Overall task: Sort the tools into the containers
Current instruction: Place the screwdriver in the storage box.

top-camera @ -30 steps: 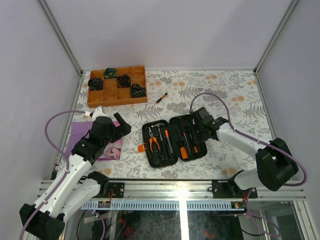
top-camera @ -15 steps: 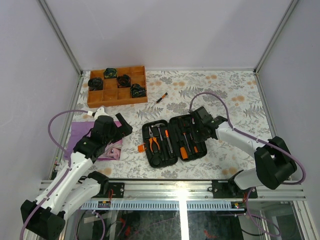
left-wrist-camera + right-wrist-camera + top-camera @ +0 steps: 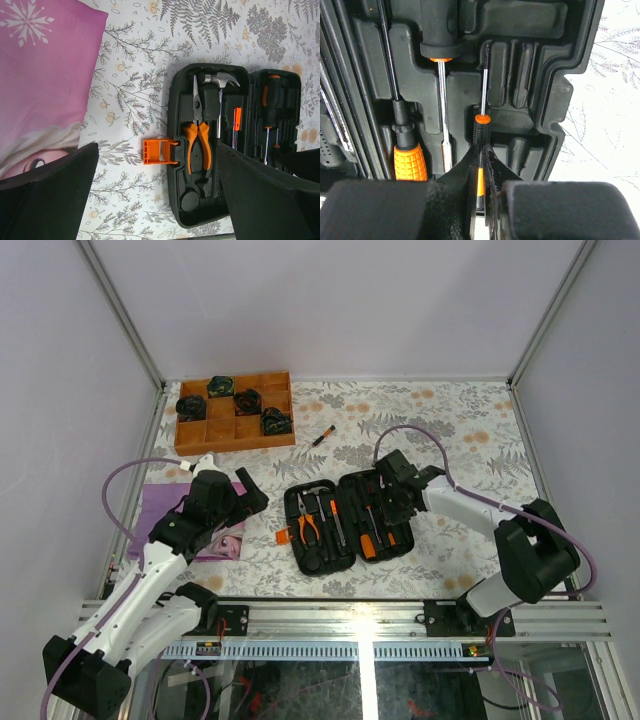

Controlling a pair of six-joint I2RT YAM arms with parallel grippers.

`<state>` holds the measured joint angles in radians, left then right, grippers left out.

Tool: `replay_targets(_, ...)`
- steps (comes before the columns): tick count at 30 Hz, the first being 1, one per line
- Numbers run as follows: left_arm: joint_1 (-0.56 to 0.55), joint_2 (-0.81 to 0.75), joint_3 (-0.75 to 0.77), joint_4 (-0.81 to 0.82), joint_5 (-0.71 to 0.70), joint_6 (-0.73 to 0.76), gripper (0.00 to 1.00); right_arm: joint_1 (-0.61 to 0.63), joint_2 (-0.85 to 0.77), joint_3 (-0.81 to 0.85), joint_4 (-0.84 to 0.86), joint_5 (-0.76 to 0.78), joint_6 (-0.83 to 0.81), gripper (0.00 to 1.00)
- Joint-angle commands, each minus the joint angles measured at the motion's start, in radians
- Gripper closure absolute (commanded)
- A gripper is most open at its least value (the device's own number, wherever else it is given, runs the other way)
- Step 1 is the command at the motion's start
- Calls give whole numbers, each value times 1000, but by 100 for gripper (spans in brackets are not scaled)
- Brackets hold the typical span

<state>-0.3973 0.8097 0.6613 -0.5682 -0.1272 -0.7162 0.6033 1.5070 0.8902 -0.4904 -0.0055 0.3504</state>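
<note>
**While the tool case (image 3: 322, 562) lies open, the right gripper (image 3: 480, 167) is closed on nothing over a small screwdriver (image 3: 481, 134)**

Because the right wrist view sits just behind the fingers (image 3: 451, 182), it alone shows their tips. Both are closed on each other over the black knurled handle. The thin shaft points straight away from the gripper along a moulded slot in the case's right half. Whether the tool is seated in that slot cannot be told. An orange-handled screwdriver (image 3: 410, 161) points the same way. Between them, a black-handled screwdriver (image 3: 438, 25) points back toward the gripper. All three long axes run parallel.

The left wrist view shows the case's left half instead. The pliers (image 3: 198, 142) lie with their nose toward the case's far edge and their orange handles toward its near edge. A hammer (image 3: 222, 79) lies beside them, head at the far end. The orange latch (image 3: 157, 151) juts from the case's left side. The left gripper (image 3: 255, 492) hangs left of the case, fingers spread wide, holding nothing.

Only the top view takes in a loose screwdriver (image 3: 322, 436) lying slantwise beyond the case. It also shows a wooden tray (image 3: 235, 443) off to the case's far left and a purple picture (image 3: 155, 505) to its left. Everything rests on a cloth (image 3: 460, 430) printed with grey leaves and orange blossoms. Pale lilac walls (image 3: 330, 300) and metal frame posts (image 3: 118, 310) enclose it.
</note>
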Motion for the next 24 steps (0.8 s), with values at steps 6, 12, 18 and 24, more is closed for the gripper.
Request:
replay_targets(6,6,2,46,33,10,52,0,7,149,53,-89,-78,-17,100)
replay_targets(12,6,16,60,38,26,77,0,27,260,34,-89,-97,24,100)
replay_targets(18,5,20,49,57,44,72,0,60,335,4,-61,-84,65,100)
replay_targets(24,6,47,56,76,74,70,0,91,401,-24,-32,-91,93,100)
